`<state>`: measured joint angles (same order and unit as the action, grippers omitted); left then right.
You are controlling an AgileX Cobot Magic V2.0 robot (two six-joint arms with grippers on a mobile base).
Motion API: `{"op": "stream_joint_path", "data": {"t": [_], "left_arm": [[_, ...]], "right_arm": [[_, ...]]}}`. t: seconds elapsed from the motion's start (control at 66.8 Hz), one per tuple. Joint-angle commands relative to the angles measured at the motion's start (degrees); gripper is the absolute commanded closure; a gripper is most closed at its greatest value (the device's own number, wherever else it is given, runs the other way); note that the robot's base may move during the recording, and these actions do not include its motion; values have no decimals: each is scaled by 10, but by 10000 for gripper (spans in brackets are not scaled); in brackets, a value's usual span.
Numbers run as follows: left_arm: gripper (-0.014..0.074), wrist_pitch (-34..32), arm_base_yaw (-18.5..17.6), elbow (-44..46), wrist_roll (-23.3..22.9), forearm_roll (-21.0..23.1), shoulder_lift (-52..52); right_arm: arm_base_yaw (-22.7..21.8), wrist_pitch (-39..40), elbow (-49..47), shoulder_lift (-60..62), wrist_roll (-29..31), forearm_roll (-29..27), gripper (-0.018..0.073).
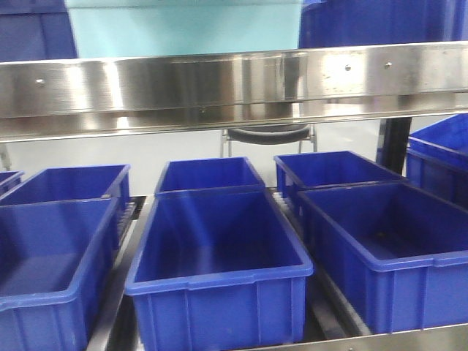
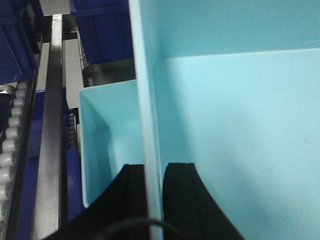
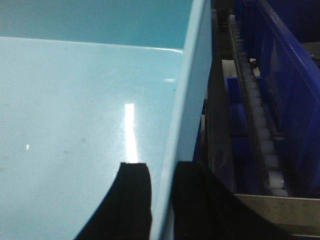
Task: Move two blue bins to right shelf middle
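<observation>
Carry step: your left claw and right claw each pinch a side wall of the pale light-blue plastic bin, up above the steel shelf rail. A second pale-blue bin sits just beside its left wall. Next, I judge: hold both grips level, swing toward the right shelf's middle tier.

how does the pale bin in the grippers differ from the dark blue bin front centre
Colour: the pale bin is light cyan, the dark blue bin royal blue. Walls: pale bin smooth, dark blue bin ribbed in front. State: left gripper and right gripper clamp the pale bin's walls; the dark blue bin sits untouched on the shelf. Both are open rectangular bins.
</observation>
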<state>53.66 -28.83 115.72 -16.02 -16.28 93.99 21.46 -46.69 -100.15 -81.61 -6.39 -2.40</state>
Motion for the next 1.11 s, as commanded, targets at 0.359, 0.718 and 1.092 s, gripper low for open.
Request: {"op": "stream_joint_path", "data": {"t": [0.359, 0.718, 1.092], "left_arm": [[707, -24, -2, 5, 8, -11, -7], [707, -24, -2, 5, 8, -11, -7], [707, -24, -2, 5, 8, -11, -7]], "right_arm": [[4, 39, -8, 10, 9, -13, 712], [4, 39, -8, 10, 9, -13, 712], [4, 39, -8, 10, 9, -13, 712]]}}
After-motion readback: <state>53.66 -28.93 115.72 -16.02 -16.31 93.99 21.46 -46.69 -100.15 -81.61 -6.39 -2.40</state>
